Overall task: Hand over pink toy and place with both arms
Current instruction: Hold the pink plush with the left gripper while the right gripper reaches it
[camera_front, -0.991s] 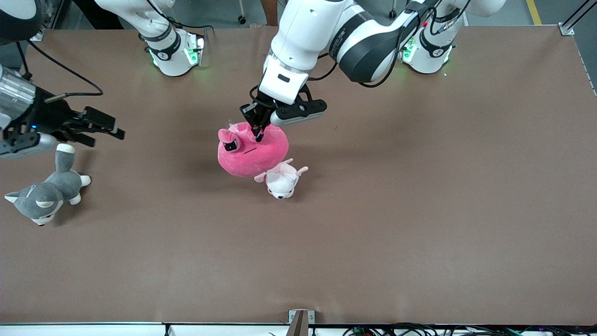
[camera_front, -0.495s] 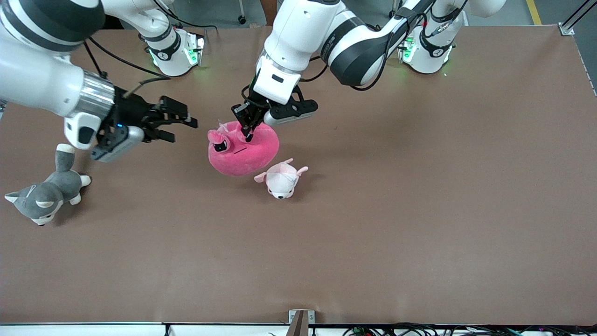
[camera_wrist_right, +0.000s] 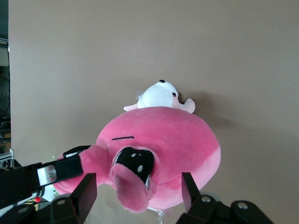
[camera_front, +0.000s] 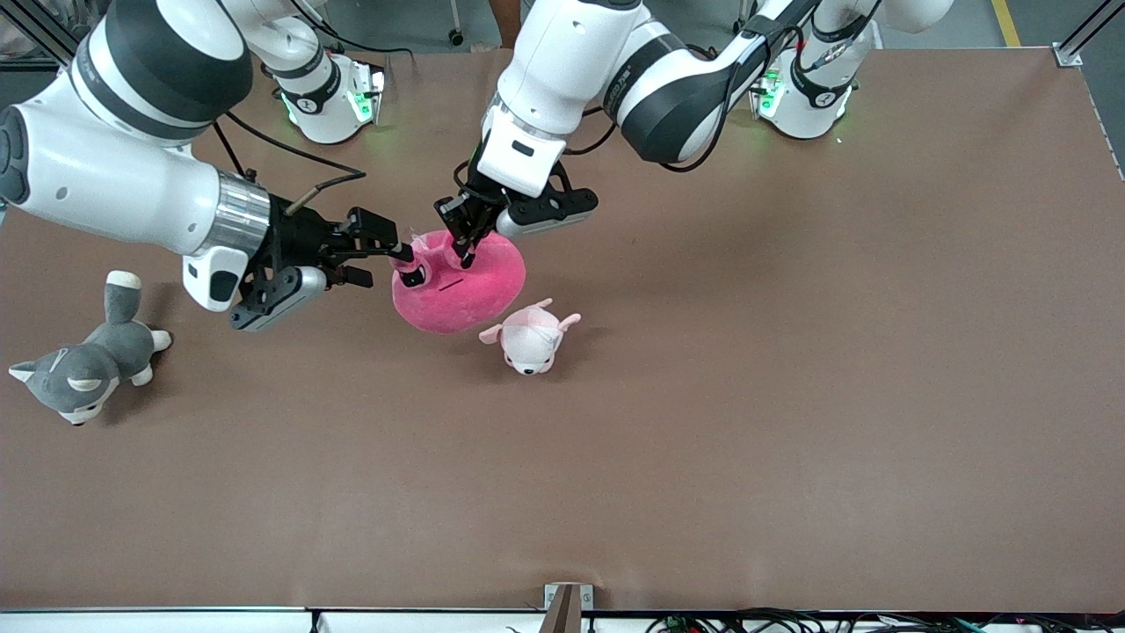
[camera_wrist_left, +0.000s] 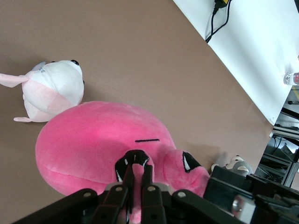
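The right gripper [camera_front: 387, 259] has swept in from the grey dog [camera_front: 83, 365], jaws spread around the ear of the pink toy [camera_front: 461, 290] pinched aloft by the left gripper [camera_front: 461, 242] beside the pale plush [camera_front: 530, 338]; handover: close, then release.

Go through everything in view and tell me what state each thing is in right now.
pink toy: held up over the table.
left end effector: shut on the toy's top.
right end effector: open, fingers either side of the toy's ear.
pale pink-and-white plush: lying on the table.
grey-and-white plush dog: lying on its side.
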Motion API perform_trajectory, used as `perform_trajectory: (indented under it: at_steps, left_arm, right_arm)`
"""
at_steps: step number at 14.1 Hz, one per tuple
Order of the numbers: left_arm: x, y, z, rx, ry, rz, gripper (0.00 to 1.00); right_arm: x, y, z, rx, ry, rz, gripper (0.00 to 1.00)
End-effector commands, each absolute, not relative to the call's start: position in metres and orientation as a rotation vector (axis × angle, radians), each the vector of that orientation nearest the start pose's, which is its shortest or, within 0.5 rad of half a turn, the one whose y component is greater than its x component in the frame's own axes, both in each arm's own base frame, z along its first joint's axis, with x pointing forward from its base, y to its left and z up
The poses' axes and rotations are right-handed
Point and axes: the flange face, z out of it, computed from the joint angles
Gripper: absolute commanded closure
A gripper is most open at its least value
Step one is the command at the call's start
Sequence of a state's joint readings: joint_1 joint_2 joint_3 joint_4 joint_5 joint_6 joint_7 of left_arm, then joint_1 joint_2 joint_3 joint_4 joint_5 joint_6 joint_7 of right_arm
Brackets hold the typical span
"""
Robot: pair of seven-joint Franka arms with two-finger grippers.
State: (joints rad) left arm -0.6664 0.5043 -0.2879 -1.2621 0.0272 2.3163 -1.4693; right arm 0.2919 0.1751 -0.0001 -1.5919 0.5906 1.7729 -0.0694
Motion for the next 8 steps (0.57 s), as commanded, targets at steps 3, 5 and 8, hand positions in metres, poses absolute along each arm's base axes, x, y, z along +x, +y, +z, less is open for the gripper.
perform_trajectory:
  at_steps: [3, 5, 8]
  left_arm:
    - [0.477, -0.581, 0.541, 2.449, 0.742, 0.145, 1.0]
    - [0.477, -0.581, 0.541, 2.449, 0.742, 0.145, 1.0]
    - [0.478, -0.581, 0.541, 2.447, 0.743, 0.147, 1.0]
  right_arm:
    - [0.577, 0.236, 0.539, -2.535, -0.343, 0.094, 0.18]
    - [0.577, 0.238, 0.536, -2.569, -0.367, 0.092, 0.19]
    - [0.576, 0.243, 0.527, -2.637, -0.419, 0.098, 0.2]
